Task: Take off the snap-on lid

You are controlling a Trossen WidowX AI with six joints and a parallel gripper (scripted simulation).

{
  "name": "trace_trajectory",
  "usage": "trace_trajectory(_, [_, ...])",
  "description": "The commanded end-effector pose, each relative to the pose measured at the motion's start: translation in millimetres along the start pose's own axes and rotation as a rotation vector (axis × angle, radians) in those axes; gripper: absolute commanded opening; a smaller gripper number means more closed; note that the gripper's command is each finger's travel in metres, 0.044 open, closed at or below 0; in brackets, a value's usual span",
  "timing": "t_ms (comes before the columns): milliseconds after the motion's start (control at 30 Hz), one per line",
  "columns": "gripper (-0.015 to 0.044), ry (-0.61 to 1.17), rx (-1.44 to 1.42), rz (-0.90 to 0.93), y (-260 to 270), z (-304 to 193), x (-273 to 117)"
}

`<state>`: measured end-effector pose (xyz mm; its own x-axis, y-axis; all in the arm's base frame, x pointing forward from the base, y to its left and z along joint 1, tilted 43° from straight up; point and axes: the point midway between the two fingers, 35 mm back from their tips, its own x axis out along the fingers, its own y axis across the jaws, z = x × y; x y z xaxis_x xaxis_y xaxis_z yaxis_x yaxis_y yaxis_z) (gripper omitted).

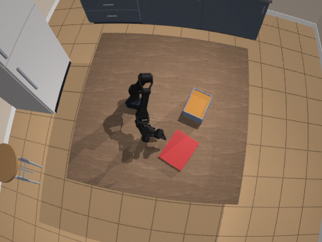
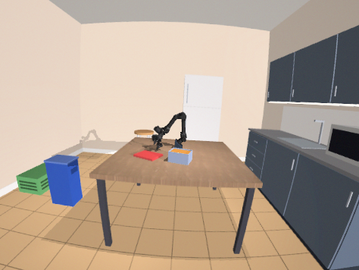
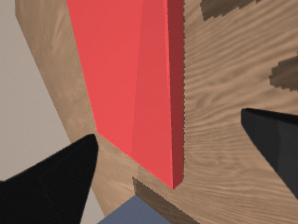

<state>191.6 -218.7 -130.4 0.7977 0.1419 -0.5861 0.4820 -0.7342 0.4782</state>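
Observation:
The red lid [image 1: 179, 150] [image 2: 148, 155] [image 3: 125, 75] lies flat on the table, its smooth face up and a thin side wall showing in the wrist view. Its underside is hidden. The storage box [image 1: 192, 117] [image 2: 179, 158] [image 3: 135, 212] is grey-blue and stands upright and uncovered, with an orange inside, apart from the lid. My gripper [image 1: 165, 138] [image 2: 158, 148] [image 3: 167, 128] is open and empty. It is beside the lid's edge on the arm's side, with its fingers spread wide and clear of the lid.
The wooden table [image 1: 217, 68] [image 2: 212, 171] carries the arm's base, the box and the lid. The box stands close to one end of the lid, with a strip of table between them. A stool [image 1: 7, 163] [image 2: 144, 132] is on the floor beyond the table.

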Motion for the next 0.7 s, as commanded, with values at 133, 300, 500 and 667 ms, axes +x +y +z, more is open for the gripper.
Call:
trace_trajectory(133, [0.044, 0.003, -0.004, 0.002, -1, 0, -7])
trace_trajectory(300, [0.044, 0.002, -0.004, 0.002, 5, 1, -16])
trace_trajectory(500, [0.044, 0.002, -0.004, 0.001, 11, 1, -27])
trace_trajectory(667, [0.044, 0.001, -0.004, 0.001, 16, 1, -36])
